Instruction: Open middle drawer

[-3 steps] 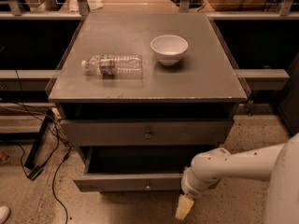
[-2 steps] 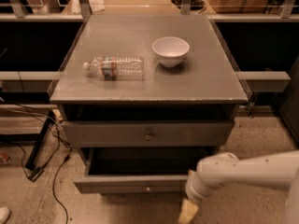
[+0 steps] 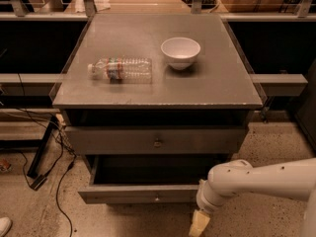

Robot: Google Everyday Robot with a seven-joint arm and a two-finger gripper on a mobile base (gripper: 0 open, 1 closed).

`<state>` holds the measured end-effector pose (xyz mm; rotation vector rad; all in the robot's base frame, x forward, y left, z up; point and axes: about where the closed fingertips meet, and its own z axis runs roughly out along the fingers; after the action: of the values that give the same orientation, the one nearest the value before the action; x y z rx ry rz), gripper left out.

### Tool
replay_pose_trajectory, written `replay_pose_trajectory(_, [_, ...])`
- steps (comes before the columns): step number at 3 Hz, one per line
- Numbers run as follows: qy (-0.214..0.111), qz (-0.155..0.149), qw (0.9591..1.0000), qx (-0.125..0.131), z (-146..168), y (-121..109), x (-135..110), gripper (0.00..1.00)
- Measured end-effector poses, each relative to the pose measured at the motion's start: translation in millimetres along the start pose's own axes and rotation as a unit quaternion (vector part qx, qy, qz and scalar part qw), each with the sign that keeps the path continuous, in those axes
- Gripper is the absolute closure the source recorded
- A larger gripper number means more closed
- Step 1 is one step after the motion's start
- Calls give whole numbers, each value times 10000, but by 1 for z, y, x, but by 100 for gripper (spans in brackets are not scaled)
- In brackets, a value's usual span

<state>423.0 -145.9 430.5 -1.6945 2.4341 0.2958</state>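
The gray cabinet point(image 3: 158, 90) shows two drawer fronts under its top. The upper front point(image 3: 113, 141) has a small round knob point(image 3: 157, 143) and sits a little out from the frame. Below it the middle drawer point(image 3: 123, 194) stands pulled out, its dark inside showing, with its own knob point(image 3: 157, 198) at the centre. A third drawer is hidden. My gripper point(image 3: 200, 224) hangs from the white arm point(image 3: 256, 179) at the lower right, just in front of the pulled-out drawer's right end, low near the floor, holding nothing I can see.
A clear plastic water bottle point(image 3: 121, 69) lies on its side on the cabinet top. A white bowl point(image 3: 180, 52) stands to its right. Black cables point(image 3: 54, 167) and a stand leg trail on the speckled floor at the left. Shelving rails run behind.
The arm has hardly moved and the gripper has shifted a little to the right. The pulled-out drawer, bottle and bowl have not moved.
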Motion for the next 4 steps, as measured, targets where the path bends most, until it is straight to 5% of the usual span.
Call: replay_pose_trajectory(4, [-2,40,9999,-112,-2,4,5,0])
